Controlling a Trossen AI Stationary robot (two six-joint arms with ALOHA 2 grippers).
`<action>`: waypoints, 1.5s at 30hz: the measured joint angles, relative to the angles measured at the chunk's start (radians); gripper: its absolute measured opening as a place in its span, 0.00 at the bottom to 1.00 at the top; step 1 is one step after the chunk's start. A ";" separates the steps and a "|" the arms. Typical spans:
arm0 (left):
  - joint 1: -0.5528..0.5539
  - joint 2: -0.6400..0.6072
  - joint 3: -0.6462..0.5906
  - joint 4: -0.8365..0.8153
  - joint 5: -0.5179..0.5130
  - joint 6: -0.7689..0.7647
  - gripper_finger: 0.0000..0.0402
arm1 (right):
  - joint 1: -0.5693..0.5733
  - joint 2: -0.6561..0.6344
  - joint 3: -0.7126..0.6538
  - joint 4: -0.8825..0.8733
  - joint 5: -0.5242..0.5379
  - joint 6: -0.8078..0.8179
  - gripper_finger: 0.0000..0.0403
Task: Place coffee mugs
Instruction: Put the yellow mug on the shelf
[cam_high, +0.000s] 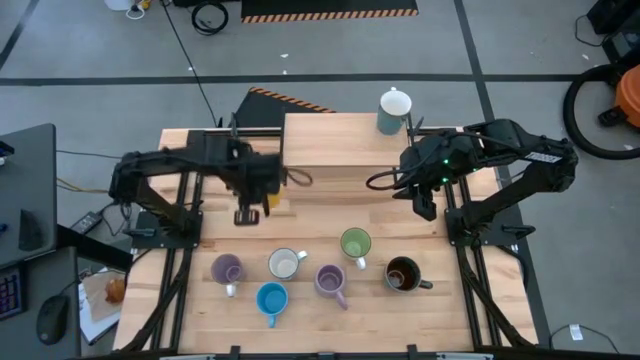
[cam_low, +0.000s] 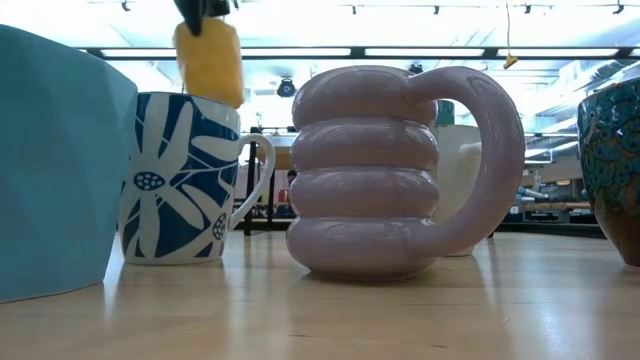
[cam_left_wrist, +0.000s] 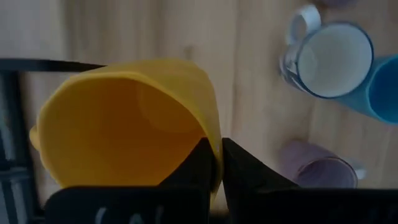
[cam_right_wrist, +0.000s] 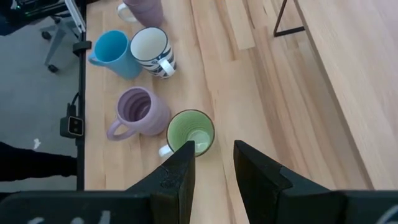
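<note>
Right now my left jaws are pinched shut on the rim of the yellow mug, lifted off the tabletop so I can carry it to the raised shelf. Six mugs stand in a cluster at the near edge: two purple, a white one, blue, green and brown. An eighth, pale, sits at the far edge. My right jaws hover part open above the green mug, holding nothing.
</note>
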 joint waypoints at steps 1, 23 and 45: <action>0.015 0.000 0.024 0.004 -0.004 0.022 0.06 | 0.000 0.000 0.000 0.000 0.000 0.000 0.29; 0.232 0.418 0.544 0.047 -0.148 0.574 0.06 | 0.000 -0.033 0.000 -0.062 0.023 0.207 0.29; 0.296 0.497 0.519 0.036 -0.081 0.625 0.06 | -0.173 -0.066 0.001 0.009 0.084 -0.004 0.29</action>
